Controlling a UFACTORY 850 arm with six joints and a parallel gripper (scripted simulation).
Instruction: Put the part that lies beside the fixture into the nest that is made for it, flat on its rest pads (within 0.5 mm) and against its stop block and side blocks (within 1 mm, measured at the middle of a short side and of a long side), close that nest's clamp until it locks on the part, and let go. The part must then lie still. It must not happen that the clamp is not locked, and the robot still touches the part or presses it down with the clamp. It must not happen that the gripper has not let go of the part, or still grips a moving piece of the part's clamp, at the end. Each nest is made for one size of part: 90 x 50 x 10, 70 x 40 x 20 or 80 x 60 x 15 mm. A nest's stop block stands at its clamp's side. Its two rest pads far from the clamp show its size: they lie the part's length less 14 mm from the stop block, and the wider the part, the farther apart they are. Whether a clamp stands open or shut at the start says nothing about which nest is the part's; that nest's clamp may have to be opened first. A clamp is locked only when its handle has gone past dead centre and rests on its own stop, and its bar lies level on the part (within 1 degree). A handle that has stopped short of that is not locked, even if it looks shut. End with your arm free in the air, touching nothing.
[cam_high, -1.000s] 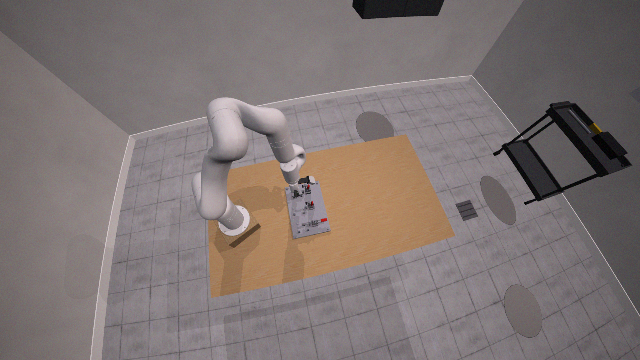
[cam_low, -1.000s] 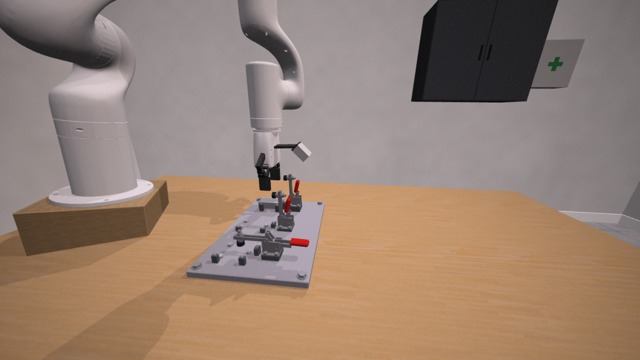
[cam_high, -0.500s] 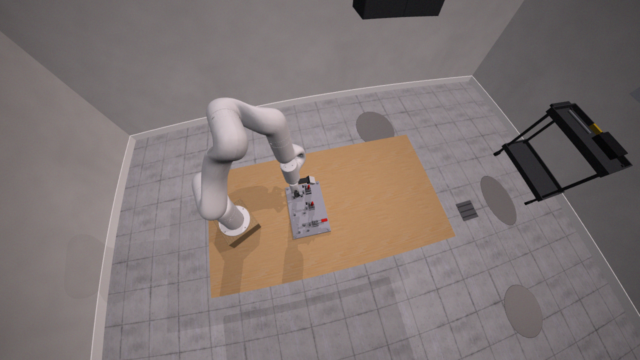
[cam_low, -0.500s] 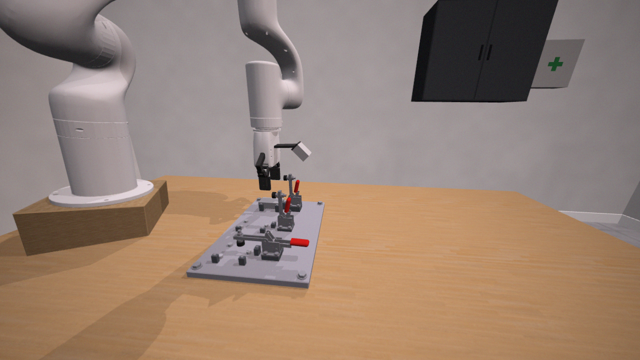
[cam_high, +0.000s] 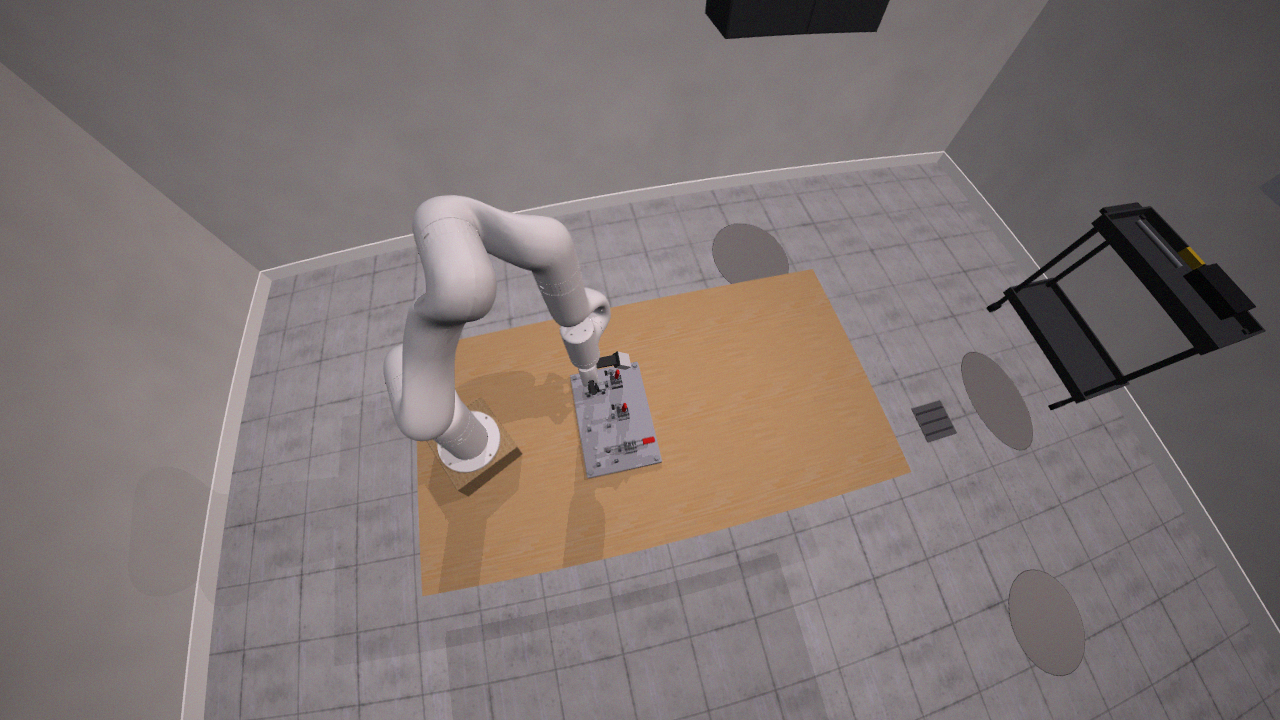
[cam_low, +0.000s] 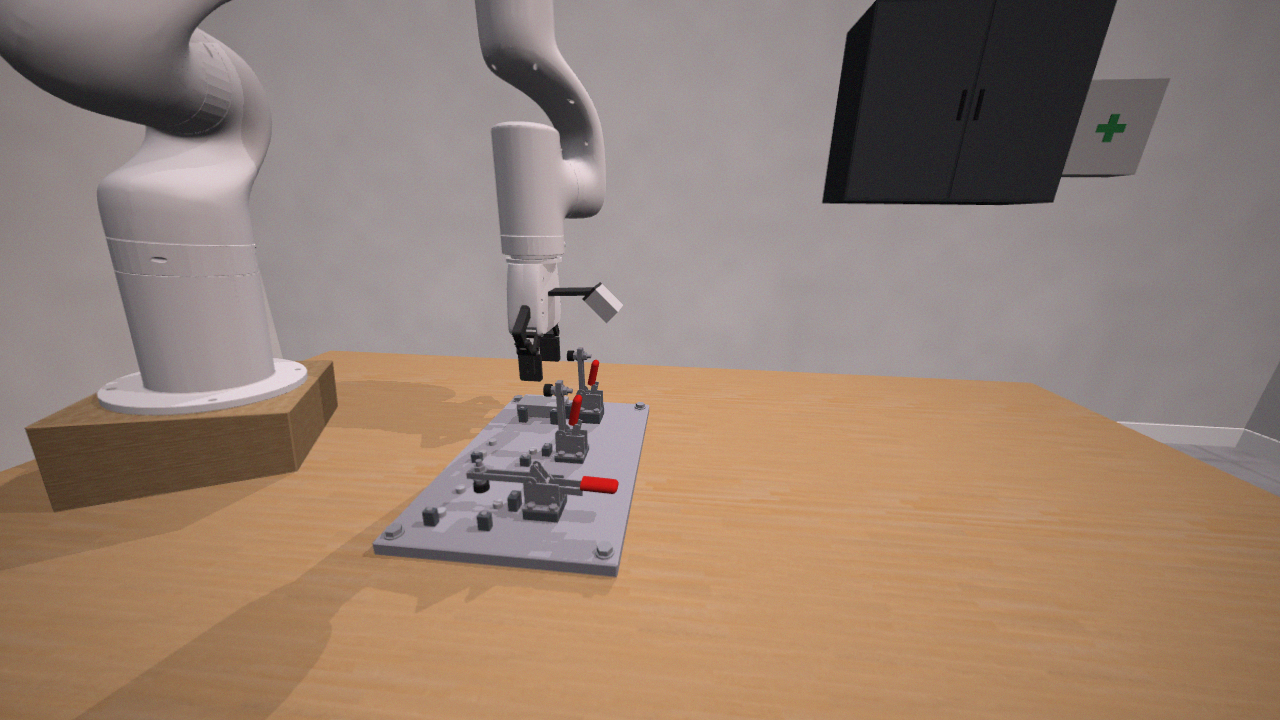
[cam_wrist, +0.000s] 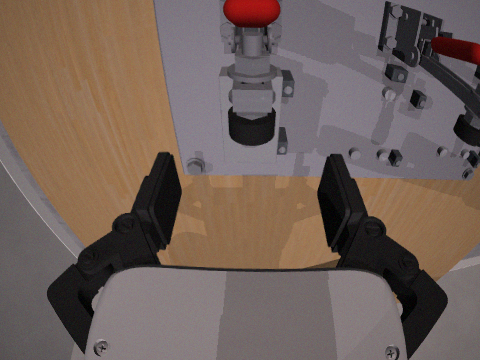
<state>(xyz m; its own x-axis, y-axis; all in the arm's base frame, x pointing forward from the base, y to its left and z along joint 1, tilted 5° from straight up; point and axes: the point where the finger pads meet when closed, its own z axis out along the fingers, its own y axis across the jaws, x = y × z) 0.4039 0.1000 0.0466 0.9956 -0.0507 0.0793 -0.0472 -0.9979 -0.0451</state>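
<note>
A plain grey wall (cam_high: 626, 98) (cam_low: 716, 268) backs the wooden surface (cam_high: 733, 376) (cam_low: 850, 501) (cam_wrist: 115, 75), on which the fixture plate (cam_high: 640, 429) (cam_low: 617, 465) (cam_wrist: 192, 110) lies flat, bolted at its corners. The part (cam_low: 539, 411) (cam_wrist: 250, 155), a pale grey block, lies in the nest at upper centre of the wrist view, its long side along the side blocks (cam_low: 523, 413) (cam_wrist: 282, 142), which presumably fix its position; exact contact cannot be read. That nest's clamp (cam_high: 616, 379) (cam_low: 580, 377) (cam_wrist: 252, 97) stands open — bar raised, so that the part could enter from above. The middle clamp (cam_high: 623, 411) (cam_low: 571, 445) (cam_wrist: 407, 35) is likewise raised, whereas the clamp at lower centre of the exterior view (cam_high: 631, 445) (cam_low: 544, 497) has its bar down over a nest without a part. The hand (cam_high: 592, 388) (cam_low: 540, 358) (cam_wrist: 249, 172) is wide open above the plate, gripping nothing — a posture suited to leaving the part undisturbed. Seating appears largely done; locking remains, probably with the fingers brought together to work the clamp
</note>
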